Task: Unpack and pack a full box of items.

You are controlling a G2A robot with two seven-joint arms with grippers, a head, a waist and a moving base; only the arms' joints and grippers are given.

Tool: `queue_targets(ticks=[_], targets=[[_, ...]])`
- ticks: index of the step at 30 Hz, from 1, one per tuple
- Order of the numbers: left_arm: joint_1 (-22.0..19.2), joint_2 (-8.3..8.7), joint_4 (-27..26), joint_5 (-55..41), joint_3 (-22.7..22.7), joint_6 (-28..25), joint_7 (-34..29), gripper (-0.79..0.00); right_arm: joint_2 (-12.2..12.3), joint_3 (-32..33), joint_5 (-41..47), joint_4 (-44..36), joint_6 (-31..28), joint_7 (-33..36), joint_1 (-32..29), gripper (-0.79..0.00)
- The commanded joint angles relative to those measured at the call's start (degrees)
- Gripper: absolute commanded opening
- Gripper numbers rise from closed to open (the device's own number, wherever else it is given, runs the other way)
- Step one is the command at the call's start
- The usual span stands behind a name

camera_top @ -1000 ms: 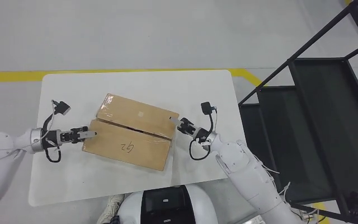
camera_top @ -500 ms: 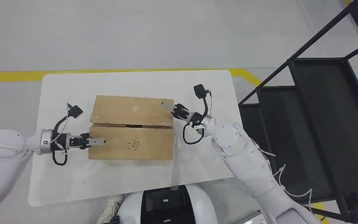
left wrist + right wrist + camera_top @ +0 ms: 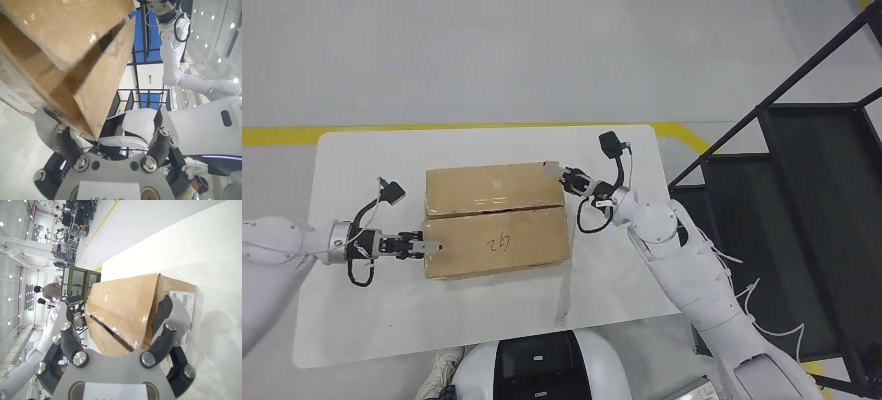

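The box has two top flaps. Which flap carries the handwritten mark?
The flap nearer the robot, the one whose edge lies at the left hand. The far flap, beyond the seam, shows no handwriting.

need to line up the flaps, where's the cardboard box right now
In the top view the cardboard box sits mid-table, between the left tool and right tool.
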Motion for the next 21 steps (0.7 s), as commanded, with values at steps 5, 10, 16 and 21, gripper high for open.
queue_targets(ticks=[5,10,16,21], targets=[[-0.5,0.67,1.9,-1.9,-1.2,-2.2,2.2,0.000,0.7,2.0,-0.7,-3.3,-3.3,1.1,-3.0,0.000],[2.0,2.55,0.8,-6.3,-5.4,-5.4,5.4,0.000,1.9,4.6,1.4,-8.6,-11.2,10.8,-8.1,0.000],[5.7,4.48,-2.0,-9.3,-9.0,-6.7,6.7,0.000,3.4,7.3,0.3,-13.4,-15.8,19.6,-13.1,0.000],[6.0,4.34,-1.9,-9.6,-8.6,-7.1,7.1,0.000,3.7,7.2,-5.1,-13.1,-17.0,16.1,-13.0,0.000]])
